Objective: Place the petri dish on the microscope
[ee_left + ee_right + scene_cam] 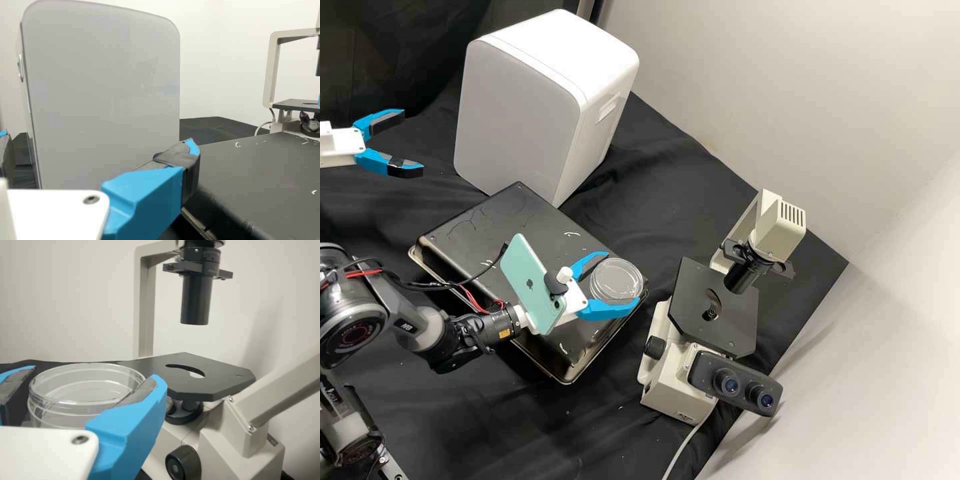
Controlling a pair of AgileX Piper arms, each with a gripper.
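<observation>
Right gripper (620,280) is clamped on the petri dish (617,278), one blue finger on each side of its clear wall. In the right wrist view the grey pad of one finger (137,412) presses the side of the dish (82,390). The dish is over the corner of the dark metal tray (473,233) nearest the microscope (693,360). Cannot tell if it rests on the tray or is lifted off it.

The microscope stands just beside that tray corner on the black cloth (653,173), apart from the dish. Its black stage (713,303) is flat with a hole in the middle. A black tube (741,273) hangs over the hole, with a gap between tube and stage. In the right wrist view the stage (210,375) lies just past the dish, roughly level with its rim, and the tube (196,295) is above it. The focus knob (182,462) is on the side of the body that faces the gripper. The eyepieces (743,387) are at the end close to the wall on the right. A white cable (683,447) runs off the base.

Left gripper (409,141) is spread wide with nothing in it, at the far left, well apart from the dish and near the white box (543,100). The box stands just behind the tray. In the left wrist view the box (100,100) is close ahead of the blue finger (145,200), with the tray (260,185) beside it. A mint green phone-like unit (530,283) sits on the right wrist.
</observation>
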